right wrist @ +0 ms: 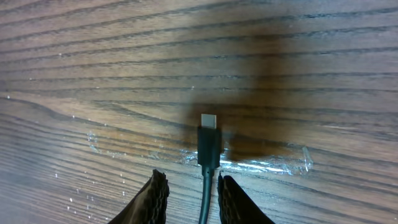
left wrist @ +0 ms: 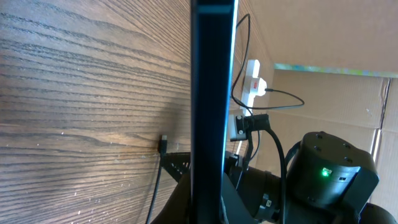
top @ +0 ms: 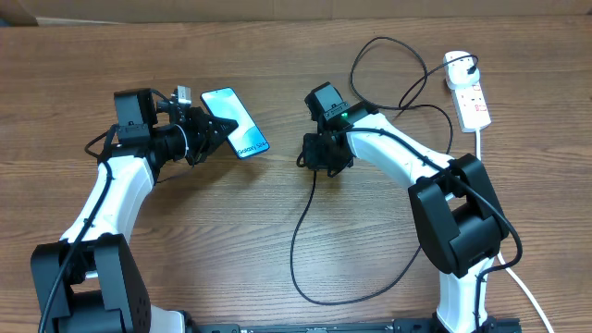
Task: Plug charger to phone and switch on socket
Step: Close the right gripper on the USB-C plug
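Observation:
The phone [top: 236, 123], its light-blue screen lit, is held tilted above the table with my left gripper [top: 211, 132] shut on it. In the left wrist view its black edge [left wrist: 211, 93] runs straight up the frame from my left gripper [left wrist: 211, 208]. The charger [top: 305, 236] is a thin black cable looping across the table. Its connector tip [right wrist: 210, 140] lies flat on the wood. My right gripper [right wrist: 191, 180] is down over the cable just behind the tip, one finger on each side, with a gap still showing on the left. The white socket [top: 467, 91] lies at the back right, with the charger's white plug [top: 460, 67] in it.
A patch of clear tape [right wrist: 267, 163] is stuck to the wood under the connector. The socket's thick white cord [top: 518, 277] runs down the right edge past the right arm's base [top: 458, 222]. A cardboard wall [left wrist: 336, 93] stands beyond the socket.

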Action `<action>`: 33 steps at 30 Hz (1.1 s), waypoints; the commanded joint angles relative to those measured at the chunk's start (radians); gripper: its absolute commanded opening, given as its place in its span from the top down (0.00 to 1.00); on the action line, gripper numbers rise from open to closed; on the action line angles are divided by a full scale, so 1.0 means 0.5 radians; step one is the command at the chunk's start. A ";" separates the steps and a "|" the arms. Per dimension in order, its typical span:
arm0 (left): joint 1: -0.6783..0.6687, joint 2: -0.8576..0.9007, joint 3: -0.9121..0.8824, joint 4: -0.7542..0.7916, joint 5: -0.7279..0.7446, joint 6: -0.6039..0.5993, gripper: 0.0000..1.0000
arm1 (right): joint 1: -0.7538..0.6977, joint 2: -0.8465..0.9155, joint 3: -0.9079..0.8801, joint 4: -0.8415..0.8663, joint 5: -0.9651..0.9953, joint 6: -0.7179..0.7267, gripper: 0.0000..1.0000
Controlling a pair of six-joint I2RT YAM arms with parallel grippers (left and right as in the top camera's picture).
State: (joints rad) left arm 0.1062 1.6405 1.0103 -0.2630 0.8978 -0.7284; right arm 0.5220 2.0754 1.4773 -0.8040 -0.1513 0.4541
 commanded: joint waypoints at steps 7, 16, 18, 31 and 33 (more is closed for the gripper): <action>-0.004 -0.008 0.011 0.018 0.089 0.051 0.96 | 0.001 0.030 0.029 -0.005 0.137 0.049 0.76; -0.003 -0.008 0.011 0.020 0.089 0.051 0.96 | 0.001 0.030 0.028 -0.019 0.137 0.048 0.76; -0.003 -0.008 0.011 0.020 0.089 0.051 0.96 | 0.001 0.030 0.024 -0.020 0.137 0.048 0.76; -0.003 -0.008 0.011 0.020 0.088 0.051 0.96 | 0.002 0.030 -0.108 0.123 0.061 0.050 0.76; -0.003 -0.008 0.011 0.020 0.088 0.051 0.96 | 0.001 0.030 -0.108 0.125 0.074 0.050 0.77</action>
State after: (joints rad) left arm 0.1062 1.6405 1.0103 -0.2626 0.9009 -0.7284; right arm 0.5228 2.0754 1.4319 -0.7490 -0.1146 0.4713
